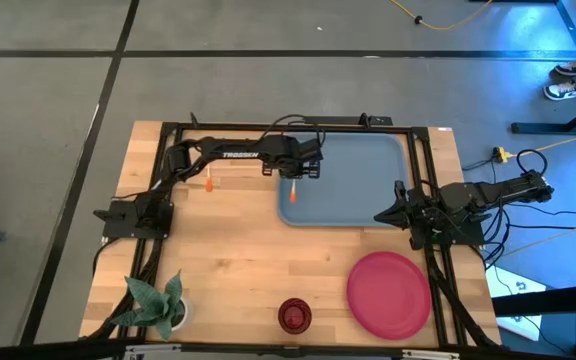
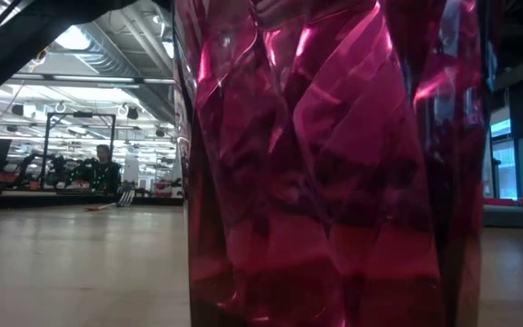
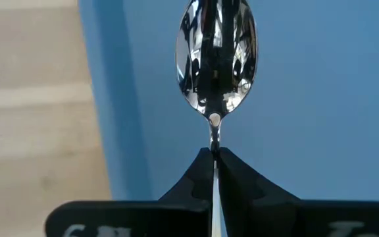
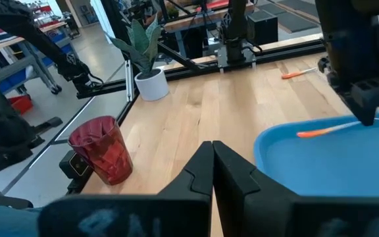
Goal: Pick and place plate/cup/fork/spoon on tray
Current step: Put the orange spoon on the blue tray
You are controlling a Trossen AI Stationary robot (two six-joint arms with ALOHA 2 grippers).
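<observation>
Your left arm (image 1: 230, 152), lettered "TROSSEN", has its left gripper (image 3: 214, 158) clenched on the mirror-bright, orange-handled spoon (image 3: 216, 56) over the tray (image 1: 368, 170), nine o'clock edge; right gripper (image 4: 212, 168) closed, idle.

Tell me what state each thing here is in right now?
spoon: held above the tray's edge by the left fingers
tray: flat on the table
fork: lying on the table
plate: on the table
cup: upright on the table
right gripper: shut, empty
</observation>
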